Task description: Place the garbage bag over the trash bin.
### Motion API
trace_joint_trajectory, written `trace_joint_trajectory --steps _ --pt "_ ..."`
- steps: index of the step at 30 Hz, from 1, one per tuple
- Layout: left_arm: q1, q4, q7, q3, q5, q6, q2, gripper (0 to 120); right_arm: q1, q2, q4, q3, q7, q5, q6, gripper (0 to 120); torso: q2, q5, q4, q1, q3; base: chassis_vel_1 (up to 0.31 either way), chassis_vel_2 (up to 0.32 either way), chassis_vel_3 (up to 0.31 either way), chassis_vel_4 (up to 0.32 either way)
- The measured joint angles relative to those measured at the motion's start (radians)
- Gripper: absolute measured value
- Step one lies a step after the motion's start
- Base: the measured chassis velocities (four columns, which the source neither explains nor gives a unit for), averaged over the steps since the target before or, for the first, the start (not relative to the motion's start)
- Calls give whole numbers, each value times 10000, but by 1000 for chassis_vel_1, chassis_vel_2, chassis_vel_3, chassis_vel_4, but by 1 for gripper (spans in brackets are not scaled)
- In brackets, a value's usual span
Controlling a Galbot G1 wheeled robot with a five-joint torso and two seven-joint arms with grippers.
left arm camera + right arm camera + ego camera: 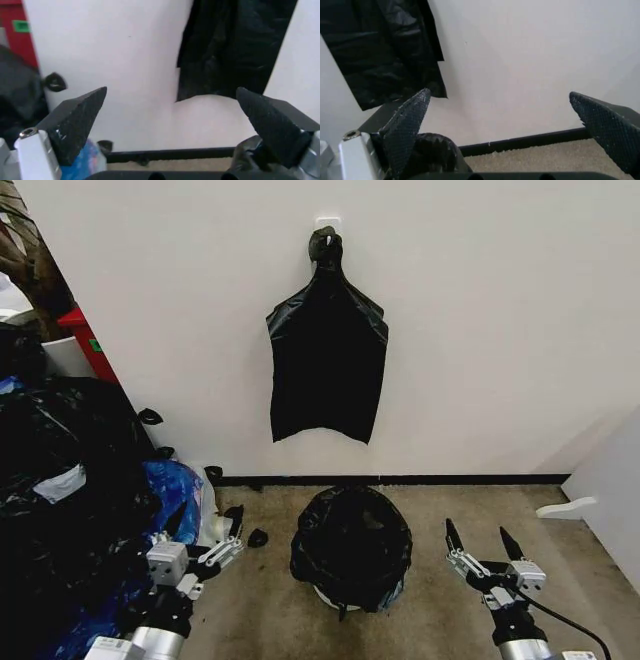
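The garbage bag (351,545) sits at the lower centre of the head view, draped over the trash bin (330,597) so that only a sliver of white bin shows under its lower edge. The black plastic is bunched and crinkled around the top and hangs down the sides nearly to the carpet (440,520). Judging from that, the covering looks largely done, and the bag seems to hold its place simply by hanging over the rim.

The left gripper (223,541) is at the lower left of the head view, its fingers spread apart with nothing between them. It sits just left of the bag, apart from it. The right gripper (478,540) is at the lower right, fingers likewise spread wide and empty, with a clear gap of carpet between it and the bag. So the bag lies between the two grippers, touched by neither. Both point forward toward the wall (480,320), which fits arms drawn clear of the bin instead of gripping it.

In the right wrist view a lump of the bag's black plastic shows at the lower left, beside one fingertip.

Farther out, a flat bunch of black bags (327,365) hangs from a hook high on the wall, upper centre. A heap of stuffed black and blue bags (70,490) fills the left side, with a red box (88,340) behind it.
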Motion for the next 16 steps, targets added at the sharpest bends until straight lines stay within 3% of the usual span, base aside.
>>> trace_joint_trajectory --steps 16 --pt "515 -163 205 -307 -566 174 -378 100 -365 -19 148 -153 146 120 352 100 -1 1 -1 1 1 0 0 0 0"
